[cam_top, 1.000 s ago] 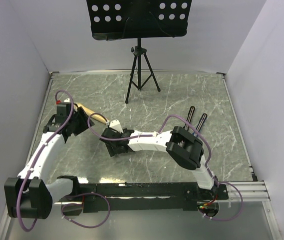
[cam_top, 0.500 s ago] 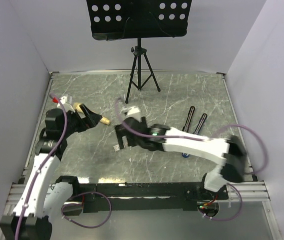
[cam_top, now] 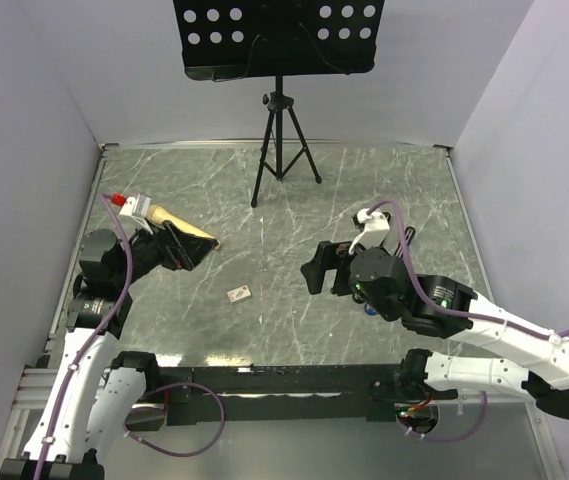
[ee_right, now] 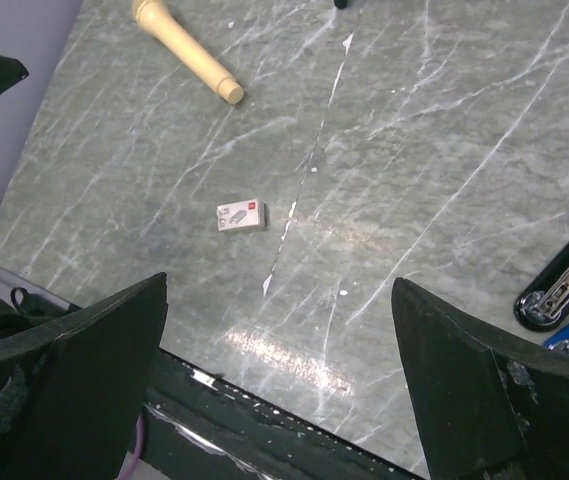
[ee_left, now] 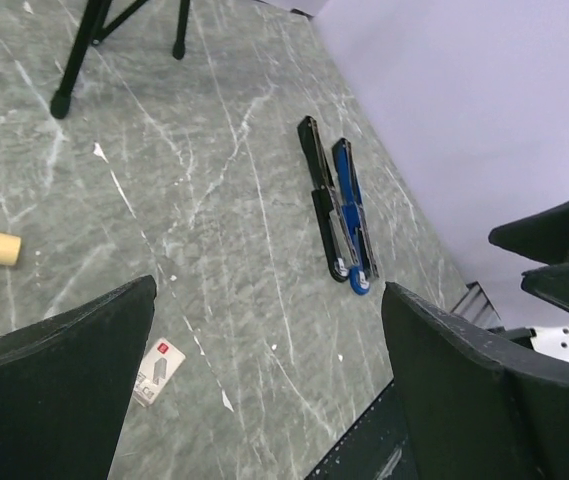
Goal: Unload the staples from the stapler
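Observation:
The small box is a grey-white rectangular piece with a red mark. It lies flat on the marble table, free of both grippers. It also shows in the left wrist view (ee_left: 154, 370) and the right wrist view (ee_right: 241, 216). My left gripper (cam_top: 179, 245) is open and empty, held above the table to the box's upper left (ee_left: 269, 300). My right gripper (cam_top: 322, 270) is open and empty, raised to the box's right (ee_right: 280, 290).
Two long tools, one black and one blue, lie at the right, partly under my right arm (ee_right: 564, 290). A beige stick (cam_top: 192, 230) lies under my left gripper. A black tripod music stand (cam_top: 282, 150) stands at the back. White walls enclose the table.
My right arm has swung back to the right, away from the small grey-white piece, which now lies alone on the table. My left gripper has shifted slightly.

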You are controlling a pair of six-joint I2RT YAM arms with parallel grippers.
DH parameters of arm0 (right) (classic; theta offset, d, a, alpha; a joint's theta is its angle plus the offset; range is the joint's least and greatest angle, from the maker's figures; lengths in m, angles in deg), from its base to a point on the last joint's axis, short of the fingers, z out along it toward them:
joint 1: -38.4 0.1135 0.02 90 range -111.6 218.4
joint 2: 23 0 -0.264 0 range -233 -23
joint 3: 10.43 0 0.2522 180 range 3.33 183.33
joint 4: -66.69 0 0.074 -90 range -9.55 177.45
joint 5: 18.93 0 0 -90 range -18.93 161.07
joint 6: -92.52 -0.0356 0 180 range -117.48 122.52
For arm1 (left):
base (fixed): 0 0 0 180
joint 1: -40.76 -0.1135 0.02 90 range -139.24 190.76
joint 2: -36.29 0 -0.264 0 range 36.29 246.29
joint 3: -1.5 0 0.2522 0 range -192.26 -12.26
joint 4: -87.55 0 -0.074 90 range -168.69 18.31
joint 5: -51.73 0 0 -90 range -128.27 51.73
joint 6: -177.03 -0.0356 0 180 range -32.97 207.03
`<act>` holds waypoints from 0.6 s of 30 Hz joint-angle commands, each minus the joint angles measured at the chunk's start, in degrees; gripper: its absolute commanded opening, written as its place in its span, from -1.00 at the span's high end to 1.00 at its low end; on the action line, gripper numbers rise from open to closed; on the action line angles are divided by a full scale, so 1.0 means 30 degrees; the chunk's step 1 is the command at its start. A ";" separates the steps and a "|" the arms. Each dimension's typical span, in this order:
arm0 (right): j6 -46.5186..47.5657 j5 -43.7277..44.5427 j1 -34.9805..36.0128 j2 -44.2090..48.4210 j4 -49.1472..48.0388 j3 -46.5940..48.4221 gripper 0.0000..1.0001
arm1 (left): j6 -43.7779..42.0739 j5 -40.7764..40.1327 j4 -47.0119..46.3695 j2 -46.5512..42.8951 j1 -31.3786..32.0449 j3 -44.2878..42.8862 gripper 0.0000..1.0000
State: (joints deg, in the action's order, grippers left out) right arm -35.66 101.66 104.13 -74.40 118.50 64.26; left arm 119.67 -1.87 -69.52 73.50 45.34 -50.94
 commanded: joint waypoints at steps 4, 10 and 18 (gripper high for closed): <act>-0.0813 0.0584 0.0002 0.0668 -0.0376 -0.0299 -0.99 | 0.0018 0.0932 -0.1328 -0.0977 0.0173 0.0295 -0.99; -0.0518 0.0761 0.0002 0.0316 -0.0111 -0.0006 -0.99 | -0.0071 0.0845 -0.1151 -0.0948 0.0202 0.0206 -0.93; -0.0458 0.0644 0.0031 -0.0357 -0.0347 -0.0270 -1.00 | -0.0188 0.0815 -0.1182 -0.0919 0.0202 0.0119 -0.93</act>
State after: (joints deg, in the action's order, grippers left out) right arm -37.01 102.52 104.13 -74.62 118.58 63.28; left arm 119.63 -0.54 -70.70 71.09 45.73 -49.96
